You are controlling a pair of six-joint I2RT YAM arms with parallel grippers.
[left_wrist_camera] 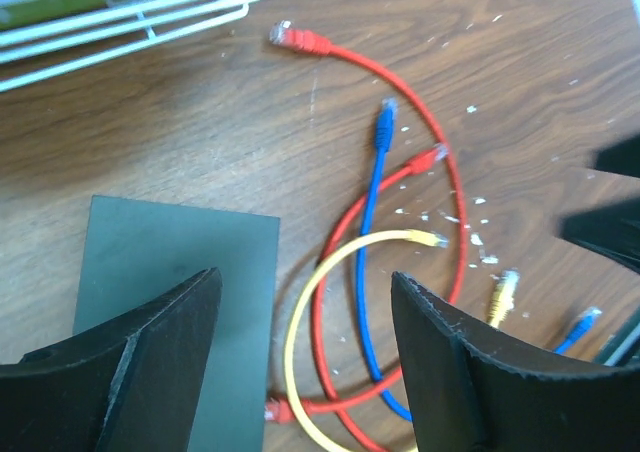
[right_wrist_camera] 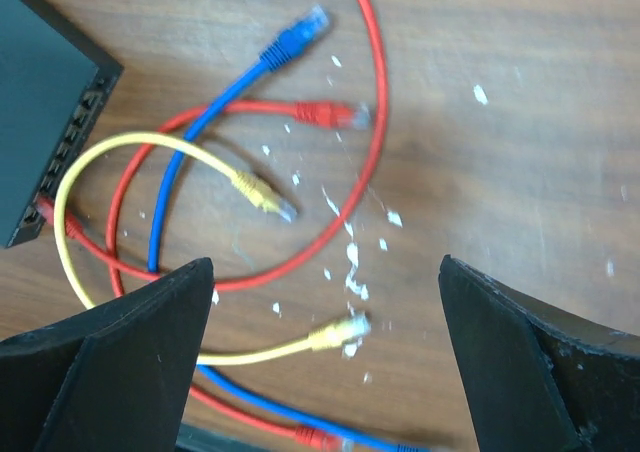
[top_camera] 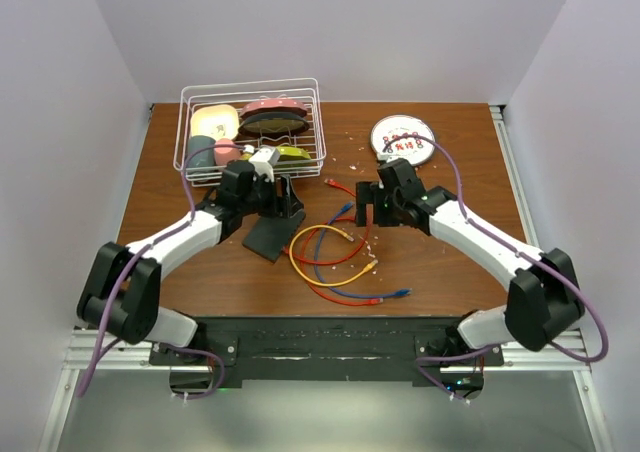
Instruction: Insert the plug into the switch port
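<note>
The switch (top_camera: 268,237) is a flat black box lying left of centre, with its row of sockets (right_wrist_camera: 70,142) along the edge that faces the cables. Red, yellow and blue patch cables lie looped beside it. One red plug (right_wrist_camera: 45,212) rests against the socket edge; I cannot tell whether it is seated. My left gripper (left_wrist_camera: 305,302) hovers open over the switch's (left_wrist_camera: 180,272) right edge and the cable loops, holding nothing. My right gripper (right_wrist_camera: 322,272) stands wide open above a yellow plug (right_wrist_camera: 340,330), which lies on the wood between its fingers, untouched.
A white wire basket (top_camera: 250,132) with dishes stands at the back left. At the back right is a round white disc (top_camera: 402,137) with red marks. Loose plugs lie around: blue (right_wrist_camera: 295,37), red (right_wrist_camera: 335,114), yellow (right_wrist_camera: 265,194). White crumbs dot the wood.
</note>
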